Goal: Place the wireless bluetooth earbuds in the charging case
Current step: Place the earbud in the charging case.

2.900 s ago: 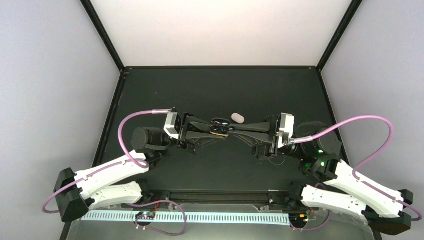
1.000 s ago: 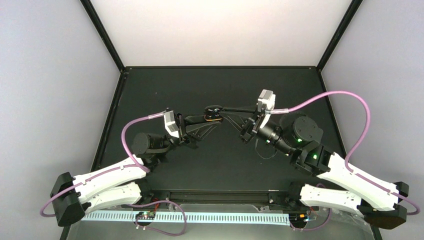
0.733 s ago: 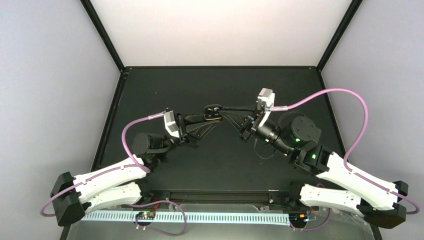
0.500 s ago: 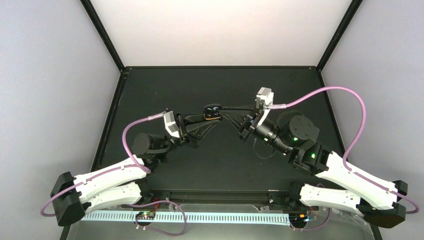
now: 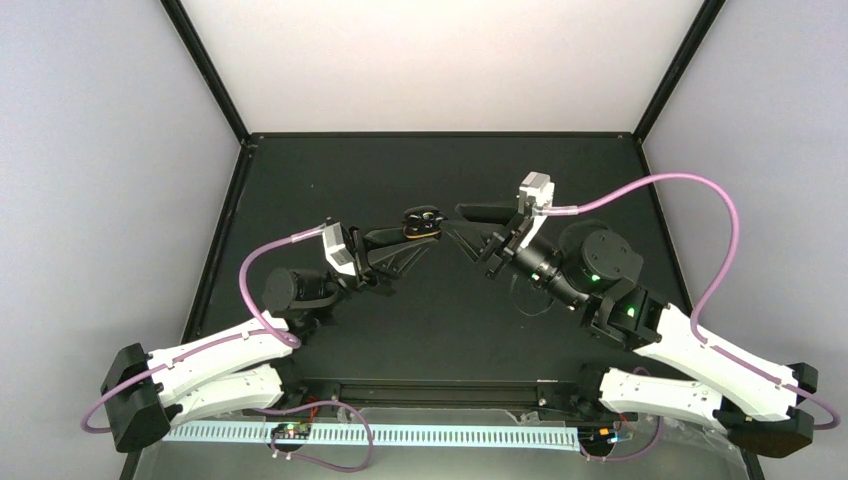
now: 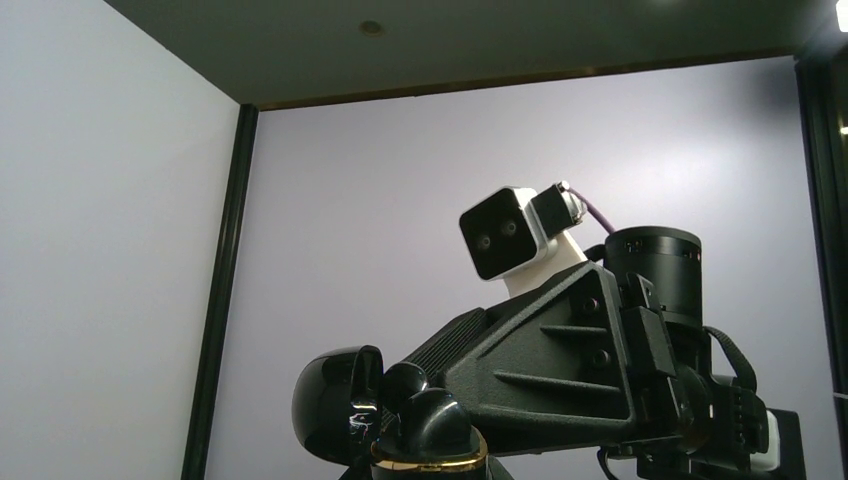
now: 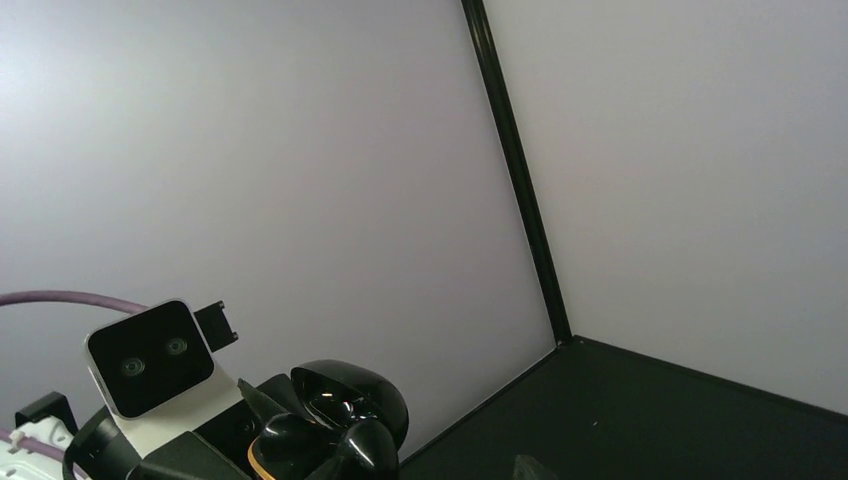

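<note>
- Gripped in the closed left hand [image 5: 417, 232]: the charging case [image 5: 422, 216], glossy black with a gold rim, up off the worktop [image 5: 330, 175] near its middle.
- Lid swung open, with two rounded black earbuds [image 6: 435, 425] seated above the gold rim.
- Just beside the case, on its right: the right hand [image 5: 452, 221], fingers parted, gripping nothing.

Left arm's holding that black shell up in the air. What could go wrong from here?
The left gripper alone pinches the glossy black shell, lid open, up off the table; it could slip and drop. The right gripper, jaws open, sits close beside it and could knock it if it moves in carelessly.
</note>
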`<state>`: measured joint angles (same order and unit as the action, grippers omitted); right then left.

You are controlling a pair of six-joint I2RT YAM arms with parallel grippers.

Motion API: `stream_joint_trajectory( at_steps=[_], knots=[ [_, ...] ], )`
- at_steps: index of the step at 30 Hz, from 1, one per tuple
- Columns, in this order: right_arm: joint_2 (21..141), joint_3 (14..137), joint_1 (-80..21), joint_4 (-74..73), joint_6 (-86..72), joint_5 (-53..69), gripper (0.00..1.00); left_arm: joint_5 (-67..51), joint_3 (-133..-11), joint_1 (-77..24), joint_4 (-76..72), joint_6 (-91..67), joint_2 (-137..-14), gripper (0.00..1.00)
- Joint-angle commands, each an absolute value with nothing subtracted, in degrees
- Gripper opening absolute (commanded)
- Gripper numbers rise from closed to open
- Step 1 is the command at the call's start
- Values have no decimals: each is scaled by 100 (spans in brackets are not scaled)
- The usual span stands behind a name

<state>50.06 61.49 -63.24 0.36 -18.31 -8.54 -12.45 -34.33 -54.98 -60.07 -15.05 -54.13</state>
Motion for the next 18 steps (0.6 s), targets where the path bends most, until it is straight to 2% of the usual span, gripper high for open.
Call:
stream_joint_trajectory(
  at_steps=[1, 8, 13, 18],
  knots=[
    [4935, 6270, -6311, -187, -1770, -877, 44, -1198, -3456, -5528, -6524, -1433, -5405, 2],
    [4666, 6482, -6309, -231, -1531, -369, 61, -1152, -3431, -5528, -6422, -1385, -5363, 1],
    [4529, 6695, -6307, -617, -1276, -554, 65, -1217, -3418, -5529, -6197, -1093, -5232, 1],
    [4977, 7580, -6291, -1756, -1120, -774, 65, -1205, -3508, -5533, -5836, 32, -5178, 2]
  ],
)
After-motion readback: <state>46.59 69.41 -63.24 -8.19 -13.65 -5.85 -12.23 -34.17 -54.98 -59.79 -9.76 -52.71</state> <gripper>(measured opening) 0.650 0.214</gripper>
